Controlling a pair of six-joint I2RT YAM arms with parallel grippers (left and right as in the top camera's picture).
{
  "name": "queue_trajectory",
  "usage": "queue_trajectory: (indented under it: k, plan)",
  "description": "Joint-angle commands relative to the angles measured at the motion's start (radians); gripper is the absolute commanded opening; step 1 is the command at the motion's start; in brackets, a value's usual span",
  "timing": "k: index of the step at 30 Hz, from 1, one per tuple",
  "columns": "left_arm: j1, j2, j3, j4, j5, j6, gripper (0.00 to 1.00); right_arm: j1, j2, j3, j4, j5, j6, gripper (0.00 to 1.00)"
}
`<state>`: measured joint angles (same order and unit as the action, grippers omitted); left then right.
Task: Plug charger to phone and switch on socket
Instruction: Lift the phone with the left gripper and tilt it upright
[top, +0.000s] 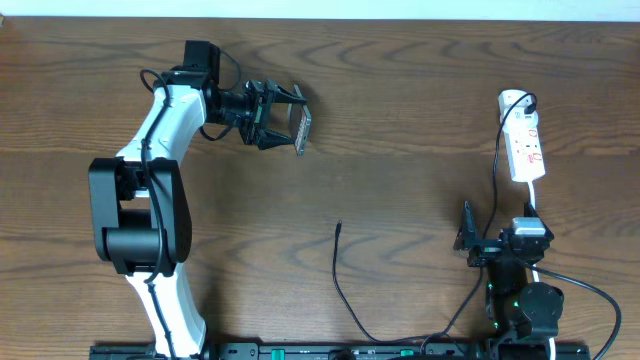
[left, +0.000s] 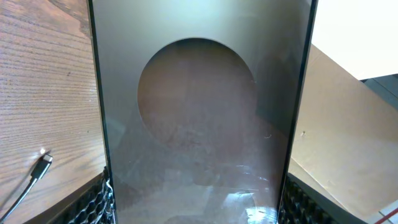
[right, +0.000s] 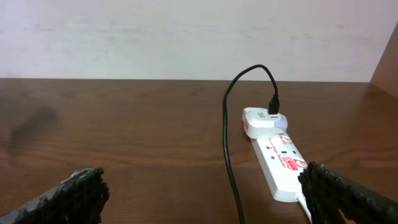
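Gripping the phone (top: 304, 131) by its two long edges, the left gripper (top: 286, 120) holds it at the far left-centre of the wooden table (top: 420, 60), jaws set partway and closed on the handset. The phone looks to stand nearly on end, its long axis close to upright and its dark screen turned back toward the arm's own wrist. Whether its lower end touches the wood cannot be told. That much of the job appears done.

The rest is not. The charger (top: 338, 232) lies loose on the table, well apart from the phone. Its plug tip points toward the far edge and the cable trails back toward the near edge. Its other end is seated in a white adapter (right: 264, 119) on the socket (top: 526, 148). The socket lies at the right, long axis running near to far, adapter at the far end. The right gripper (right: 202, 171) hovers just short of the socket's near end, spread wide and empty. Whether the switch is on cannot be read.
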<state>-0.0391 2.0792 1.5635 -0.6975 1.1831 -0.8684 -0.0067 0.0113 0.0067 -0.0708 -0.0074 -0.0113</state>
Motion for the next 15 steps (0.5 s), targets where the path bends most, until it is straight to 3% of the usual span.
queue_trajectory:
  k: [1, 15]
  plan:
    - [0.008, -0.045, 0.0, 0.004, 0.04, -0.009, 0.07, 0.008, -0.006, -0.001, -0.004, 0.011, 0.006, 0.99]
    - [0.008, -0.045, 0.0, 0.012, 0.04, -0.009, 0.07, 0.008, -0.006, -0.001, 0.13, -0.017, 0.01, 0.99]
